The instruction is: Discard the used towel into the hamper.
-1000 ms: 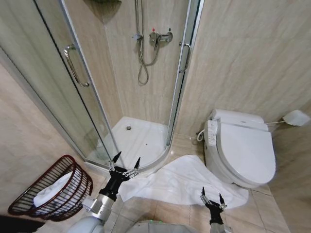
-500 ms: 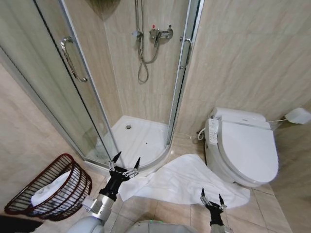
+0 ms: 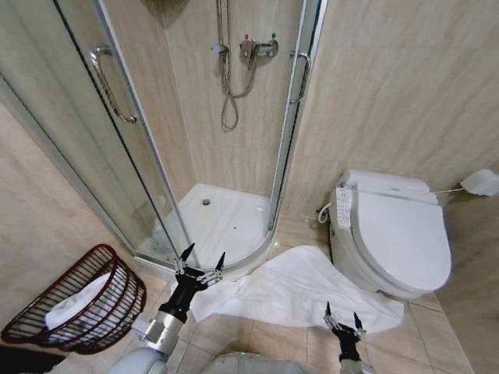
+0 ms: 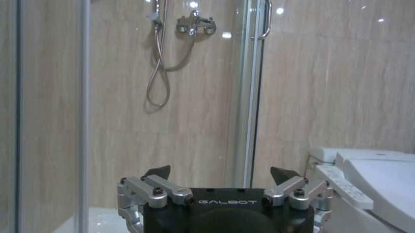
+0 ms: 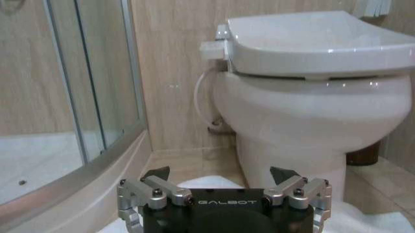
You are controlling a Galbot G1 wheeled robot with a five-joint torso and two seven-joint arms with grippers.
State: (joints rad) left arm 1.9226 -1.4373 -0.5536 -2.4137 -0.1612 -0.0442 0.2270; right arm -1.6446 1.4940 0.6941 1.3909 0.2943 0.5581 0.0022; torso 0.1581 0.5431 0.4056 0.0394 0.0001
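A white towel (image 3: 292, 290) lies spread on the tiled floor between the shower base and the toilet; a part of the towel (image 5: 211, 183) shows past my right gripper. The hamper (image 3: 93, 269), a dark reddish-brown wire basket with white cloth inside, stands at the lower left. My left gripper (image 3: 203, 255) is open, held up over the towel's left end beside the shower curb; the left wrist view has this gripper (image 4: 222, 173) facing the shower wall. My right gripper (image 3: 342, 315) is open, low over the towel's near edge, and in its own view the gripper (image 5: 220, 173) faces the toilet.
A glass shower cabin (image 3: 156, 164) with a white tray (image 3: 214, 222) stands ahead. A white toilet (image 3: 394, 238) with closed lid sits to the right, (image 5: 311, 73) close ahead of the right wrist. A toilet brush holder (image 5: 363, 154) stands behind it. Beige tiled walls close the space.
The whole head view has shifted slightly: hamper and shower handle drift left, toilet drifts right, so the camera moved. Both grippers hold the same open pose.
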